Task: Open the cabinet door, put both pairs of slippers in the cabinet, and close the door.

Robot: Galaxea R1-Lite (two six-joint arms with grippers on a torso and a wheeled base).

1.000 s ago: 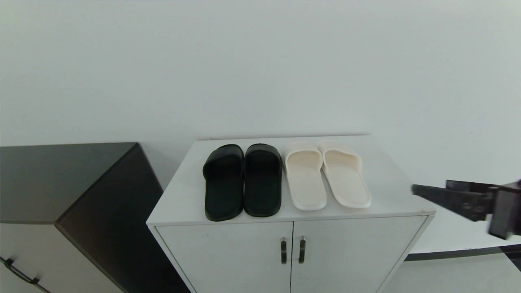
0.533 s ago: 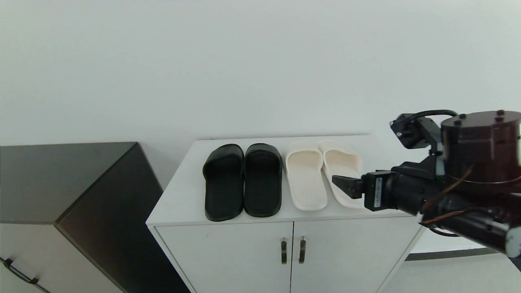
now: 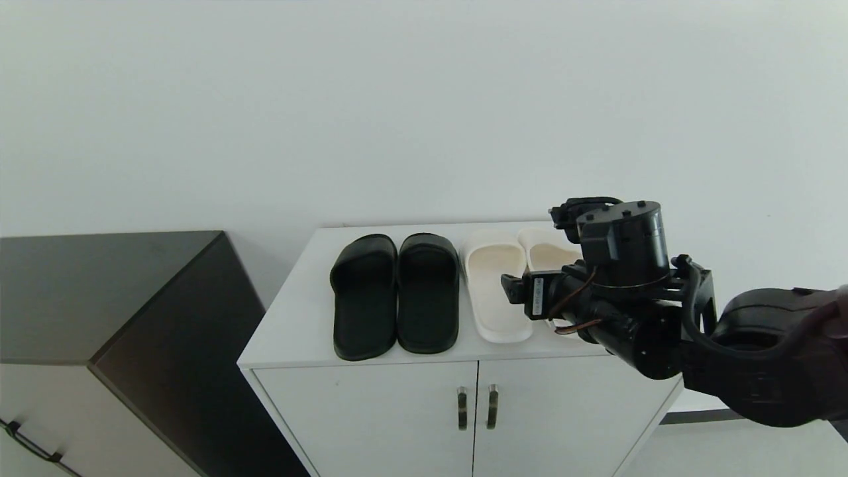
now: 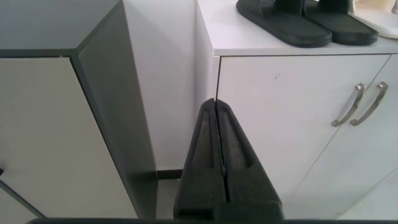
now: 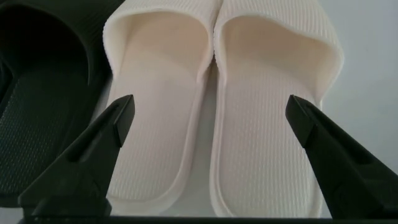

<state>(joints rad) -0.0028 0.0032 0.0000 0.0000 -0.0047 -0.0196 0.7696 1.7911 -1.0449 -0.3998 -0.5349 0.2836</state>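
A pair of black slippers [image 3: 394, 295] and a pair of cream slippers [image 3: 497, 291] lie side by side on top of the white cabinet [image 3: 298, 318]. Both of its doors are closed, with the two metal handles [image 3: 476, 407] meeting at the middle. My right gripper [image 3: 511, 289] hovers over the cream pair and hides most of the right-hand slipper. In the right wrist view this gripper [image 5: 210, 104] stands open, its fingers straddling both cream slippers [image 5: 261, 137]. My left gripper [image 4: 216, 109] is shut and empty, held low before the cabinet's left front corner.
A dark cabinet [image 3: 99, 298] stands close to the left of the white one, with a narrow gap [image 4: 165, 112] between them. A plain white wall rises right behind both. The black slippers [image 5: 37, 118] lie just beside the right gripper's finger.
My right arm has swung in from the right edge of the head view to a spot over the cream slippers. The slippers and cabinet doors have not moved.
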